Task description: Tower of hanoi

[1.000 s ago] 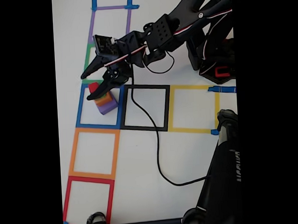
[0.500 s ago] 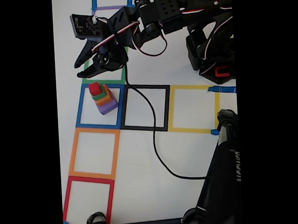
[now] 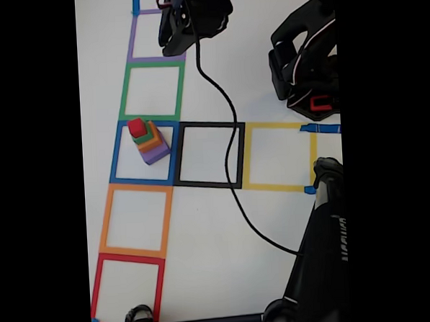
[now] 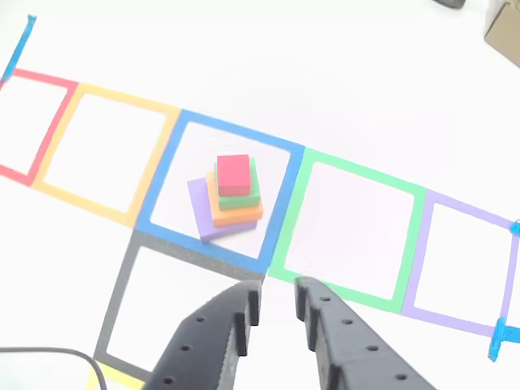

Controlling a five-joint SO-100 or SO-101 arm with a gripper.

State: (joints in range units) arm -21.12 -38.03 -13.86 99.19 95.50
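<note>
Block tower [image 4: 230, 197] sitting inside blue taped square [image 4: 162, 199], ahead of gripper [image 4: 276, 307] in other view, well apart, nothing touching it. Gripper fingers [image 4: 240, 321] standing slightly parted, gripping nothing, hovering by purple taped square's [image 4: 118, 292] edge. Fixed view: gripper [image 3: 176, 33] sitting near top edge, partly cut off, jaw gap hard making out; tower [image 3: 147, 141] lying well below it. Tower: four flat square blocks stepping smaller upward, purple, orange, green, red, matte. Black cable [image 3: 229, 153] trailing across white table [image 3: 204, 226].
</note>
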